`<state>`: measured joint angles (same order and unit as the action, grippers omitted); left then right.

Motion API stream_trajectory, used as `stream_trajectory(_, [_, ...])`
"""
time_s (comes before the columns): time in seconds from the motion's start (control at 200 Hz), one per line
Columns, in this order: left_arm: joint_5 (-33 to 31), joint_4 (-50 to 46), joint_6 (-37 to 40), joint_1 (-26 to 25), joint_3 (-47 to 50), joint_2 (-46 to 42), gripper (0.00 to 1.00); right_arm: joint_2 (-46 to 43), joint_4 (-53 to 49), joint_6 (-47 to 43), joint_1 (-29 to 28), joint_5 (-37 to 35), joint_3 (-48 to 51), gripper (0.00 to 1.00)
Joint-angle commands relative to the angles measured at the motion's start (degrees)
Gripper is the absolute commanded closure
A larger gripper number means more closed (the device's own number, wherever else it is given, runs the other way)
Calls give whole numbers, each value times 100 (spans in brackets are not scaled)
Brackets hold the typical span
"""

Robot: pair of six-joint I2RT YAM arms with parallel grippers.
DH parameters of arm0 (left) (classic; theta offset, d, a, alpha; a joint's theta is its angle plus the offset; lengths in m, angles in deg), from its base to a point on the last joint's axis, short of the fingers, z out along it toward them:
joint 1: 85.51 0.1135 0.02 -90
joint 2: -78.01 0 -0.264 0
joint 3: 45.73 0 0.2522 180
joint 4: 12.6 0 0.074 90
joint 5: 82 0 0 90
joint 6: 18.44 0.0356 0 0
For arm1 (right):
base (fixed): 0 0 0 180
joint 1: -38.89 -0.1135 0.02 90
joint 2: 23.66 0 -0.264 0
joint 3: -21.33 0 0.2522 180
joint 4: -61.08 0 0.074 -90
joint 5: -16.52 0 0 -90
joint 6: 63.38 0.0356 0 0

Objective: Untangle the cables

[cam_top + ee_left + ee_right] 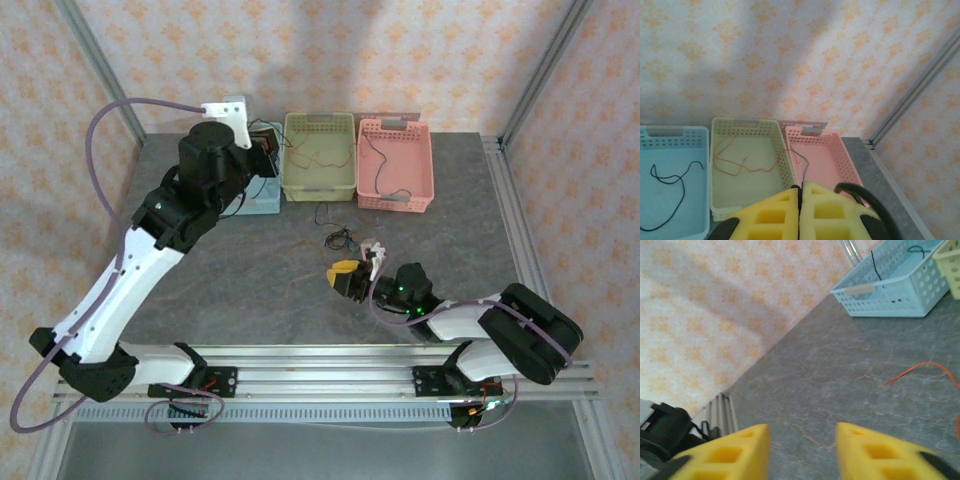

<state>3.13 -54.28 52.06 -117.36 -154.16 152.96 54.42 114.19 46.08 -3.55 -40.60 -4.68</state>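
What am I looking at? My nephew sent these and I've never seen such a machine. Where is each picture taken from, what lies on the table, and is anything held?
These are two robot arms bolted at the near edge of a grey table. One picture comes from a camera above and behind them; the other two from cameras on the wrists, so the yellow blocks are each arm's own fingers. At the back stand a blue basket holding a black cable, a green basket holding an orange cable and a pink basket holding a dark cable. A small tangle of cables lies on the table. The left gripper is shut, the right gripper open; I see nothing held by either.
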Motion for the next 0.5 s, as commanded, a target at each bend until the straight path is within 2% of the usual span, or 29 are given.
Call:
stream_trajectory(0.0, [-98, -175, -40, 311, -402, 291, 100, -163, 173, -72, -37, -225, 117, 50])
stream_trajectory(0.085, [109, -269, -214, 689, -770, 703, 100, -282, 55, -120, -35, -369, 153, 48])
stream_trajectory(0.365, [-374, -662, -70, 1406, -2331, 2342, 100, -491, -304, -258, -32, -476, 162, 49])
stream_trajectory(0.495, [-329, -945, -53, 1702, -3135, 3258, 100, -513, -339, -305, -32, -439, 162, 50])
